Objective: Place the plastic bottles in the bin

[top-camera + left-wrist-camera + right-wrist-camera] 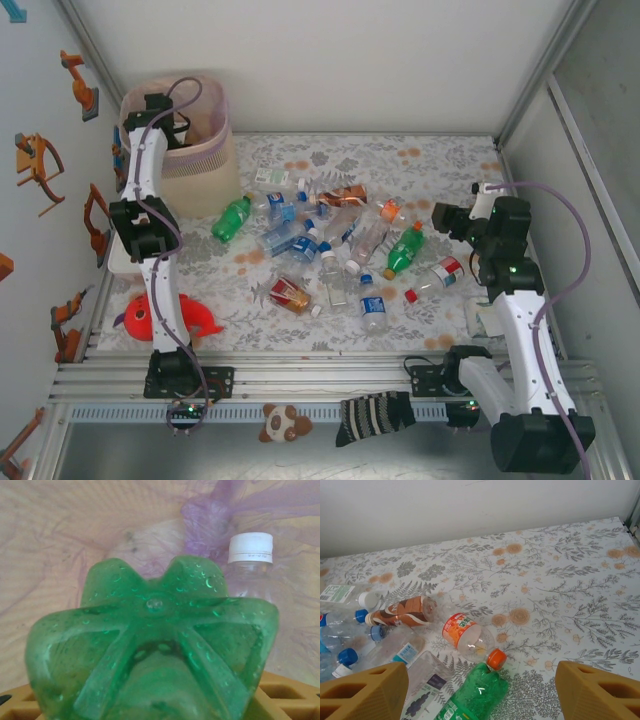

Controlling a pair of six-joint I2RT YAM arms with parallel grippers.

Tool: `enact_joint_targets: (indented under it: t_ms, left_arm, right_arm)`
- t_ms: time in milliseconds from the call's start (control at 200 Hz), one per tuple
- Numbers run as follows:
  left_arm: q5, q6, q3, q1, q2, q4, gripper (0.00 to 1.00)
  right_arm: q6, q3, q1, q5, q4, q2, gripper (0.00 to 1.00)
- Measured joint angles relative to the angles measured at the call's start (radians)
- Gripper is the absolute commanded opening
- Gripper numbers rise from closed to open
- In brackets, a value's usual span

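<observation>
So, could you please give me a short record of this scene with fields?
left gripper: releasing a green bottle, inside the bin
right gripper: open, above the table by the loose bottles
in bin: a clear white-capped bottle against the pink liner

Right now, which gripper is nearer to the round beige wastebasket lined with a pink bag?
Left. The left gripper hangs over the wastebasket, releasing a green plastic bottle above the pink bag. The right gripper sits open across the table, beyond the bottle pile.
</observation>
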Motion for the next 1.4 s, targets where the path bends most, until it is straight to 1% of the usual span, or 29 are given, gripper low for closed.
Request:
enact_joint_targets:
  t_ms: [315, 436, 621, 771, 1021, 1082, 1172, 1292, 1397]
  left_arm:
    - [0.056, -0.026, 0.0, 0.0, 0.0, -0.002, 0.76]
    - [0.08, -0.032, 0.0, 0.0, -0.005, -0.002, 0.76]
    - [0.117, -0.041, 0.0, 0.0, -0.039, 0.005, 0.76]
    - [0.148, -0.052, 0.0, 0.0, -0.098, 0.014, 0.77]
    - [0.191, -0.06, 0.0, -0.002, -0.212, 0.024, 0.76]
    - [0.198, -0.06, 0.0, -0.005, -0.236, 0.025, 0.75]
    - [0.213, -0.066, 0.0, -0.008, -0.265, 0.025, 0.69]
    - [0.255, -0.074, 0.0, -0.016, -0.296, 0.026, 0.54]
    - [0.304, -0.076, -0.018, -0.03, -0.325, 0.027, 0.44]
  right_arm:
    - [0.023, 0.0, 0.0, 0.004, -0.029, 0.0, 0.76]
    - [0.069, 0.001, 0.0, 0.01, -0.07, 0.0, 0.76]
    - [0.147, 0.035, 0.0, 0.053, -0.196, 0.001, 0.76]
    - [0.215, 0.068, 0.0, 0.091, -0.287, 0.007, 0.77]
    - [0.354, 0.069, 0.0, 0.14, -0.394, 0.023, 0.77]
    - [0.388, 0.069, 0.0, 0.143, -0.409, 0.031, 0.77]
    - [0.434, 0.058, 0.0, 0.143, -0.423, 0.048, 0.77]
    - [0.473, 0.035, 0.0, 0.142, -0.436, 0.068, 0.77]
    - [0.487, 0.029, 0.0, 0.143, -0.444, 0.075, 0.77]
